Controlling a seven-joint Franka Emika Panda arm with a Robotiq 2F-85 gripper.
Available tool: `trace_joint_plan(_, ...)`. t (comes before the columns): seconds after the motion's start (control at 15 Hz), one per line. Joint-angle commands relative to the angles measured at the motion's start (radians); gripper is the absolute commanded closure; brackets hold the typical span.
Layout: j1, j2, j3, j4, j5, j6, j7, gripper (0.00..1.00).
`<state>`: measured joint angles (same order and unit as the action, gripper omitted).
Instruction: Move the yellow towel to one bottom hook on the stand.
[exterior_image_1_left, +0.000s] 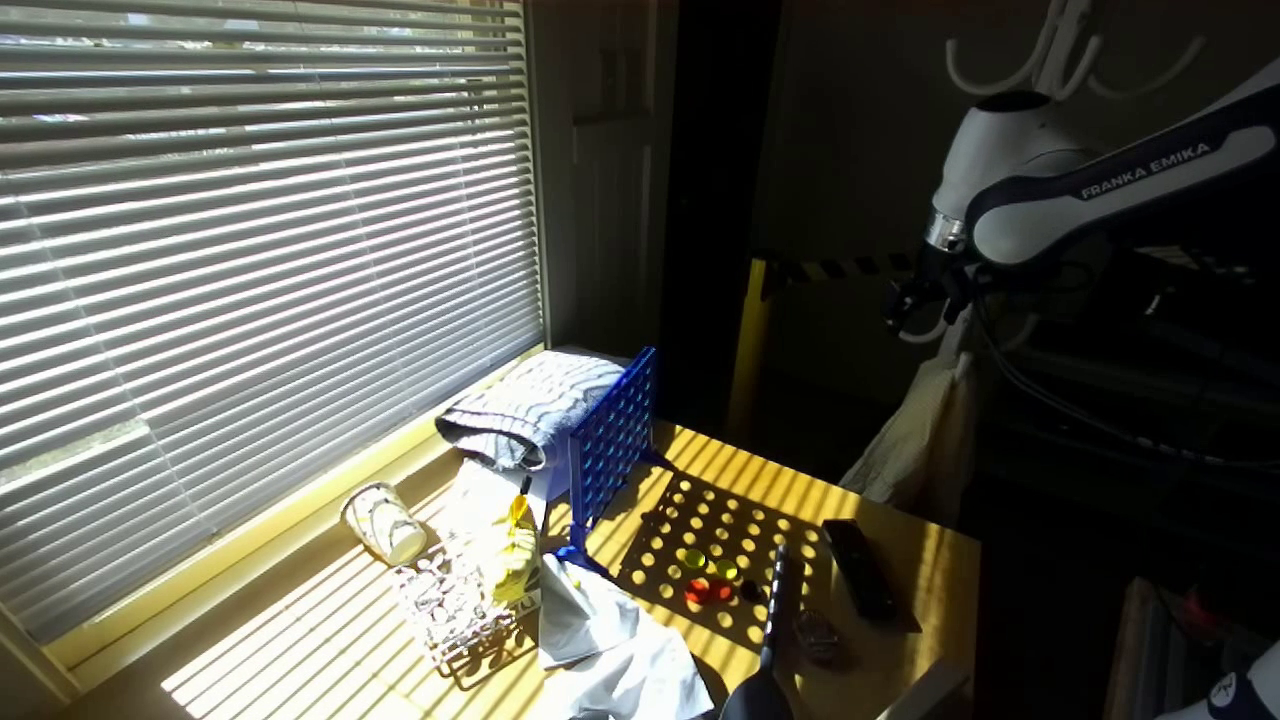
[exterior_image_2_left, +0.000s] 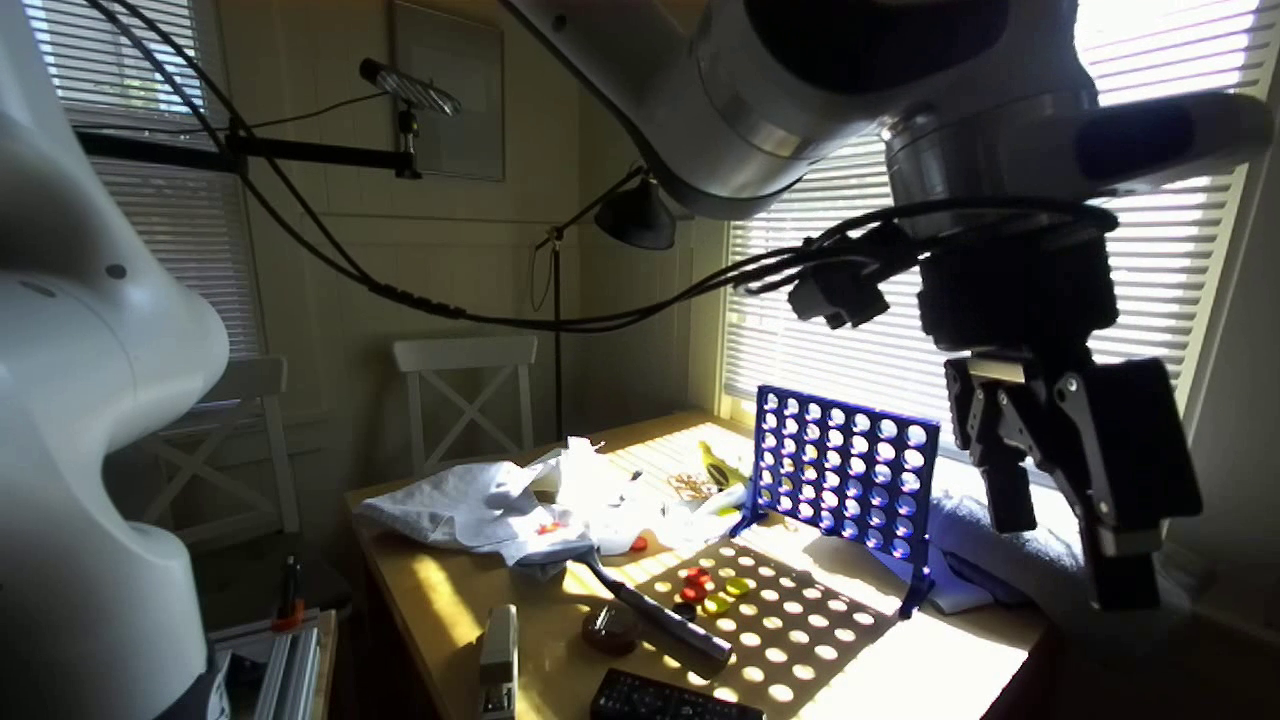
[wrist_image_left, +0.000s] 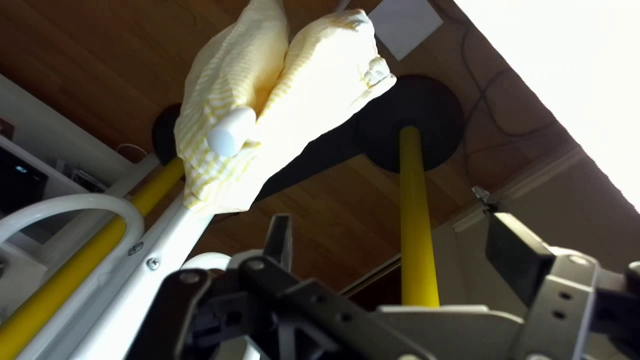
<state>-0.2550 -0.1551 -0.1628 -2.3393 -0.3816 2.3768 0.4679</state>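
The pale yellow checked towel (wrist_image_left: 225, 95) hangs at a white hook tip (wrist_image_left: 232, 132) of the stand (wrist_image_left: 155, 265) in the wrist view. The rounded tip shows in front of the cloth. In an exterior view, the towel (exterior_image_1_left: 925, 430) hangs below the lower part of the white stand (exterior_image_1_left: 1055, 60), beside the table. Another lower hook (wrist_image_left: 95, 202) curves out bare at the left of the wrist view. My gripper (wrist_image_left: 400, 247) is open, with nothing between its fingers. It shows above the towel in an exterior view (exterior_image_1_left: 922, 315). It also shows open in an exterior view (exterior_image_2_left: 1070, 560), where towel and stand are out of view.
A yellow post (wrist_image_left: 417, 215) with a striped belt stands near the stand. The table (exterior_image_1_left: 950, 560) holds a blue game rack (exterior_image_1_left: 612, 440), a grey towel (exterior_image_1_left: 540, 400), a white cloth (exterior_image_1_left: 630, 650), a remote (exterior_image_1_left: 858, 570) and a wire basket (exterior_image_1_left: 460, 610).
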Motion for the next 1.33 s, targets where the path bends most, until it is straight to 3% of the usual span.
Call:
trace_joint_plan(0.0, 0.004, -0.129, 0.052, -0.056, -0.007, -0.109, 0.126, 0.00)
trace_joint_plan(0.27, -0.004, -0.237, 0.102, -0.079, 0.009, -0.217, 0.218, 0.00)
trace_joint_plan(0.67, -0.021, -0.360, 0.134, -0.114, 0.009, -0.288, 0.332, 0.00)
trace_joint_plan(1.27, -0.005, -0.475, 0.135, -0.152, 0.035, -0.335, 0.298, 0.00)
